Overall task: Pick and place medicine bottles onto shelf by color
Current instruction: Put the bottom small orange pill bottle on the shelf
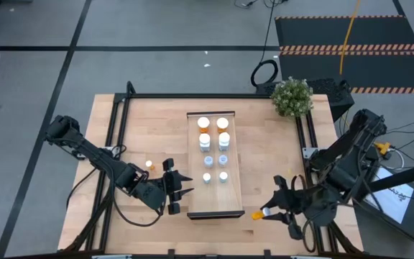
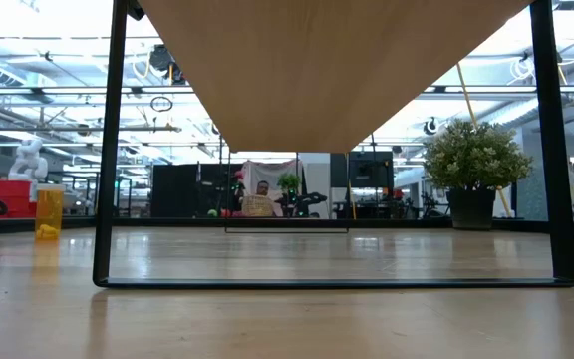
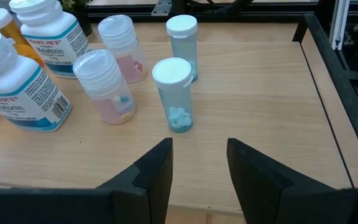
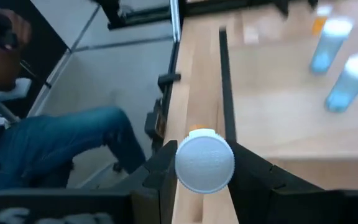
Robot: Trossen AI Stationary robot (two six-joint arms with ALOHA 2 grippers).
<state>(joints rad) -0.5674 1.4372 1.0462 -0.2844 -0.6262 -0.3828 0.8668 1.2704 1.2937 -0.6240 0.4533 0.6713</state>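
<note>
The shelf (image 1: pixel 192 208) is a long light-wood tray in mid-table, raised on a black frame (image 2: pixel 103 199). On it stand two orange bottles (image 1: pixel 203 124), two white ones (image 1: pixel 223 139) and several blue-grey ones (image 1: pixel 208 177). One orange bottle (image 1: pixel 149 165) stands alone on the table to the shelf's left, also seen in the low view (image 2: pixel 48 211). My left gripper (image 1: pixel 182 185) is open beside the shelf's left edge; its wrist view looks at the blue-grey bottles (image 3: pixel 174 93). My right gripper (image 1: pixel 268 212), right of the shelf's near end, is shut on an orange bottle (image 1: pixel 258 214). My right gripper pinches the orange bottle at its white cap (image 4: pixel 204 160) between the two fingers (image 4: pixel 166 163). The bottle slants down along the fingers, with its orange body (image 1: pixel 257 214) pointing toward the shelf's near right corner. It is clear of the table.
A potted plant (image 1: pixel 292 96) stands at the table's far right corner. Black rails (image 1: pixel 113 129) run along the table's left and right sides. A person in jeans (image 4: pixel 55 149) sits beyond the table. Bare wood lies left and right of the shelf.
</note>
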